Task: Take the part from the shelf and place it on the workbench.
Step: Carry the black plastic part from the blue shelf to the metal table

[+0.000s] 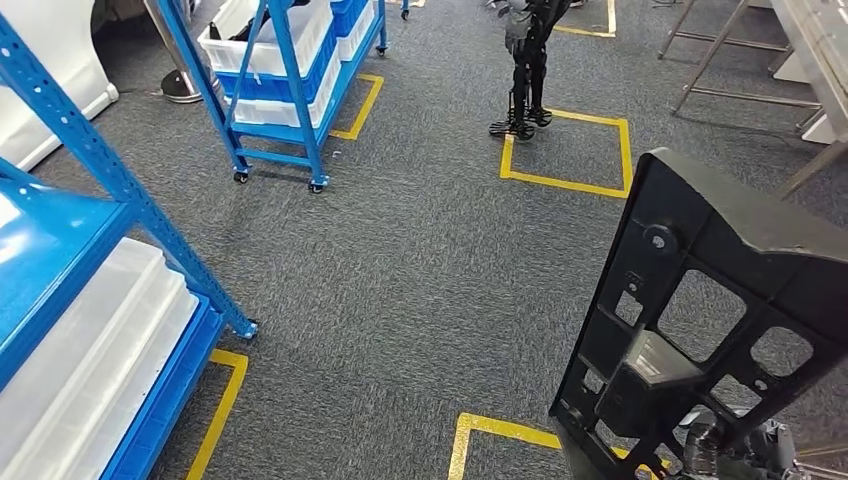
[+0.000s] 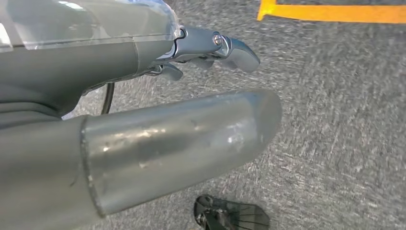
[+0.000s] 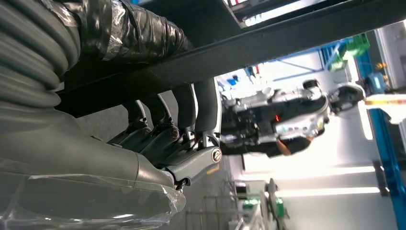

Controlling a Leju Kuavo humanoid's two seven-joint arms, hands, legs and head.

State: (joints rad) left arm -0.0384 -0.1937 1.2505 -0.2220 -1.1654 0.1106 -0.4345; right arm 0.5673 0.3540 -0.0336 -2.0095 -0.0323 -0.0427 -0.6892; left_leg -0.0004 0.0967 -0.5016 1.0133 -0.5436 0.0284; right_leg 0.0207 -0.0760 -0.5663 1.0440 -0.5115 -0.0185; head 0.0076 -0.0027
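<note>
Pick done: black plastic frame part point(image 1: 700, 330) off the shelf, gripped in right hand point(image 3: 177, 139), carried over grey carpet. Left hand point(image 2: 182, 120) empty, fingers loosely apart. Workbench placement pending.

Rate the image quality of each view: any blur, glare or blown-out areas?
Head view: sharp and evenly lit, the black part crisp against the carpet. Left wrist view: the carpet is smeared by blur, with soft sheen on the left hand. Right wrist view: the bright background is blown out, leaving the right hand and the part's underside dark.
</note>
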